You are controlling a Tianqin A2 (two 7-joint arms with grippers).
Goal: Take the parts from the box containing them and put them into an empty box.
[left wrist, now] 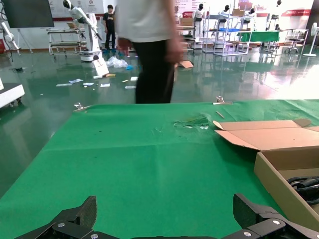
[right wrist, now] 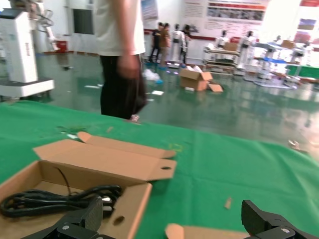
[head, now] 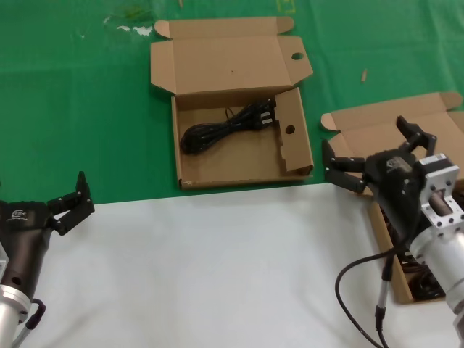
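Note:
The box with round-holed flaps, lid open, lies at the middle of the green cloth. One coiled black power cord rests inside it. The plain-lidded box is at the right, mostly hidden behind my right arm; dark cords show in it. My right gripper hovers open over that box's lid, empty. The right wrist view shows the right gripper, the holed box and its cord. My left gripper waits open at the near left, facing bare cloth, also in the left wrist view.
A white surface covers the near half of the table and green cloth the far half. Small scraps lie at the cloth's far edge. A person stands just beyond the table.

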